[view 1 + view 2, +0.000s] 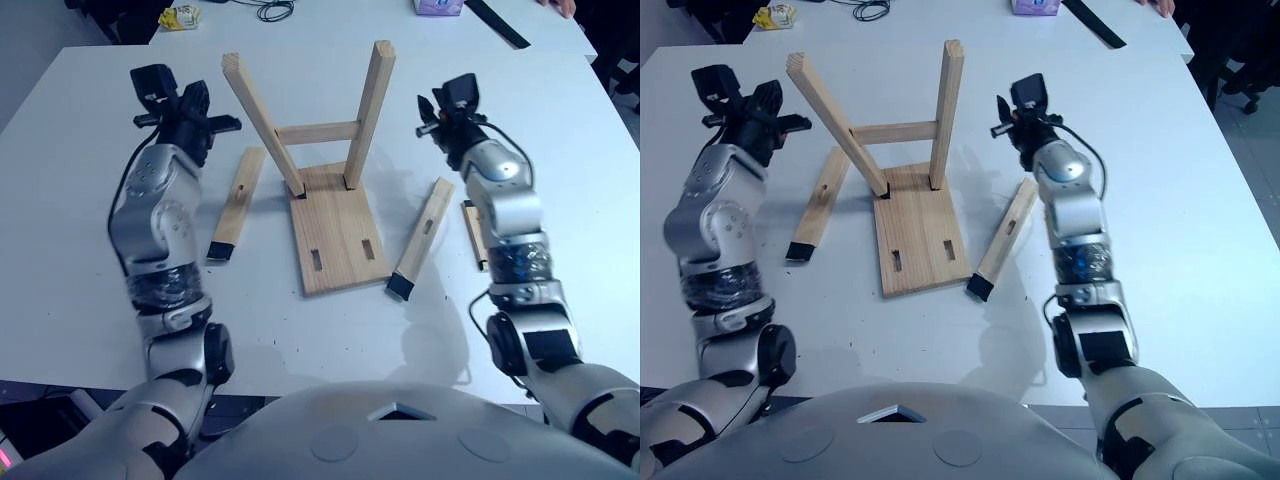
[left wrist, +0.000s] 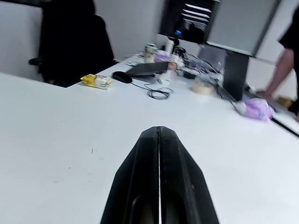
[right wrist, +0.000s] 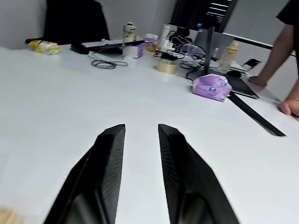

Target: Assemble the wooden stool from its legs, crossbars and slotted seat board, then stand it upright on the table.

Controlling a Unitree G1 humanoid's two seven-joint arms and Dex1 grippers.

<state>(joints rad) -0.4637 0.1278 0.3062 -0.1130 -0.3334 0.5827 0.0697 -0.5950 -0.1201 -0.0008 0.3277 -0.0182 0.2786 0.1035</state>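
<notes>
The slotted seat board (image 1: 335, 235) lies flat at the table's middle. Two wooden legs (image 1: 262, 125) (image 1: 368, 115) stand in its far slots, joined by a crossbar (image 1: 318, 132). A loose leg (image 1: 237, 205) with a black foot lies left of the board, and another loose leg (image 1: 420, 240) lies on its right. A short crossbar (image 1: 474, 235) lies partly behind my right forearm. My left gripper (image 1: 152, 80) is raised over the table left of the frame, shut and empty, as its wrist view (image 2: 159, 128) shows. My right gripper (image 1: 458, 92) is raised on the frame's right, open and empty (image 3: 141, 126).
At the far edge sit a purple packet (image 1: 437, 6), a yellow item (image 1: 181, 16), a black strip (image 1: 497, 22) and cables (image 1: 275, 10). A person's hand (image 3: 290, 106) rests at the far right. Bare white tabletop (image 1: 90, 270) stretches toward the near edge.
</notes>
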